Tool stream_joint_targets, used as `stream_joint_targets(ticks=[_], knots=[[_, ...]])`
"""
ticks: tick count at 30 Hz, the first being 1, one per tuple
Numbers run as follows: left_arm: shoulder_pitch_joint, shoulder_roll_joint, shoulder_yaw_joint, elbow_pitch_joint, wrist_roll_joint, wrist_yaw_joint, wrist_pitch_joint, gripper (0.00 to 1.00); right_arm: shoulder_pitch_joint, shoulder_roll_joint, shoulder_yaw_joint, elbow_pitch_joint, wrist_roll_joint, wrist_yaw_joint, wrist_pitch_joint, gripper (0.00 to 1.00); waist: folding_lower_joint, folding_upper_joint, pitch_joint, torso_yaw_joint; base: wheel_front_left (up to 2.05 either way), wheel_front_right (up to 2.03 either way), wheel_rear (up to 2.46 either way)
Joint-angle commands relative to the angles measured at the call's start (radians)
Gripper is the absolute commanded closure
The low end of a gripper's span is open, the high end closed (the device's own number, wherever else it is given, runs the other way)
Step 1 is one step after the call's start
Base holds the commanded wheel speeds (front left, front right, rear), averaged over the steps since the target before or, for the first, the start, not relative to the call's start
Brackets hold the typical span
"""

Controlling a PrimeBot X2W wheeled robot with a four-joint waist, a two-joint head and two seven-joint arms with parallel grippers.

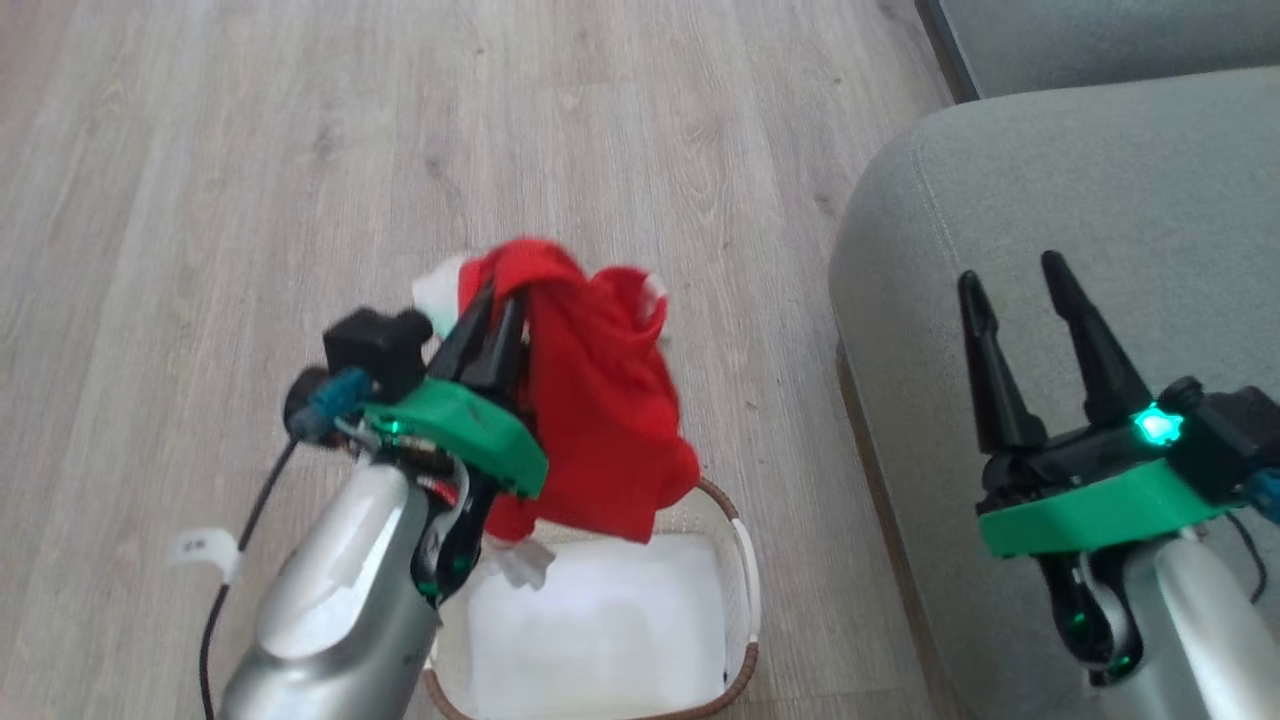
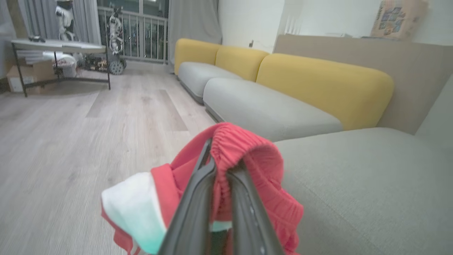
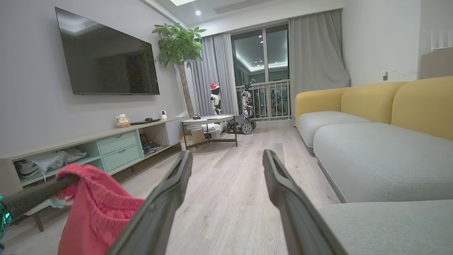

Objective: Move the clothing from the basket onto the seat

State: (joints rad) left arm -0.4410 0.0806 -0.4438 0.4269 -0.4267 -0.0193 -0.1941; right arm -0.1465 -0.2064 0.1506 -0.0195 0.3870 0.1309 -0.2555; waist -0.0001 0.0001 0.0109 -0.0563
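The left gripper [image 1: 500, 305] is pinched tight on the clothing [image 1: 600, 420], a soft red thing with some white on it. It holds the clothing up in the air above the basket [image 1: 746, 600]. Most of the red cloth hangs down from the 2 dark fingers, and its low edge droops over the far rim of the basket. The white inside of the basket shows below it. The basket sits on the wood floor [image 1: 300, 150], just beside the seat [image 1: 1050, 180], the big grey-green cushion on the right. In the left wrist view the 2 fingers [image 2: 198, 198] are close together, with a bunched red band of the clothing [image 2: 262, 159] squeezed between them. A white part of the clothing droops on the left side. The seat [image 2: 354, 184] lies to the right of the clothing there, and yellow back cushions [image 2: 318, 81] stand farther off. The right gripper [image 1: 1012, 278] is spread wide with nothing in it. It hangs over the near edge of the seat, well apart from the clothing, with its fingers pointing away from the robot. In the right wrist view the right gripper [image 3: 226, 156] has a big gap between its 2 fingers. The clothing [image 3: 95, 212] shows at the lower left there, and the seat [image 3: 389, 226] at the lower right. Far off, a black TV [image 3: 106, 60] hangs on the wall near a tall green plant [image 3: 177, 42].
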Motion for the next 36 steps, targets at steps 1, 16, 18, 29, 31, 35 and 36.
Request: stream_joint_targets(ticks=[1, 16, 18, 29, 31, 35, 36], knots=[[-0.036, 0.027, 0.033, -0.087, 0.005, 0.01, 0.01, 1.0, -0.009, -0.001, 0.026, -0.029, -0.008, 0.0, -0.006, 0.0, 0.0001, -0.0001, -0.004, 0.003, 0.0, 0.0, 0.0], [-0.049, 0.054, 0.009, -0.375, 0.011, 0.056, 0.153, 1.0, 0.001, -0.037, 0.134, -0.041, 0.017, 0.0, -0.006, 0.0, 0.0001, -0.0001, -0.001, 0.012, 0.0, 0.0, 0.0], [-0.047, 0.055, 0.008, -0.381, 0.009, 0.059, 0.156, 1.0, -0.002, -0.056, 0.172, -0.046, 0.033, 0.0, -0.006, 0.0, 0.0001, -0.0001, 0.0, 0.012, 0.0, 0.0, 0.0], [-0.059, 0.048, -0.008, -0.37, -0.001, 0.056, 0.163, 1.0, -0.058, -0.125, 0.411, -0.011, 0.075, 0.0, -0.006, 0.0, 0.0001, -0.0001, 0.004, 0.026, 0.0, 0.0, 0.0], [-0.065, 0.042, -0.014, -0.365, -0.003, 0.055, 0.16, 1.0, -0.077, -0.131, 0.443, 0.026, 0.066, 0.0, -0.006, 0.0, 0.0001, -0.0001, 0.003, 0.032, 0.0, 0.0, 0.0], [-0.071, 0.033, -0.025, -0.361, -0.006, 0.052, 0.157, 1.0, -0.111, -0.118, 0.477, 0.089, 0.063, 0.0, -0.006, 0.0, 0.0001, -0.0001, -0.001, 0.042, 0.0, 0.0, 0.0], [-0.072, 0.032, -0.029, -0.36, -0.007, 0.051, 0.157, 1.0, -0.124, -0.109, 0.485, 0.109, 0.063, 0.0, -0.006, 0.0, 0.0001, -0.0001, -0.002, 0.045, 0.0, 0.0, 0.0]])
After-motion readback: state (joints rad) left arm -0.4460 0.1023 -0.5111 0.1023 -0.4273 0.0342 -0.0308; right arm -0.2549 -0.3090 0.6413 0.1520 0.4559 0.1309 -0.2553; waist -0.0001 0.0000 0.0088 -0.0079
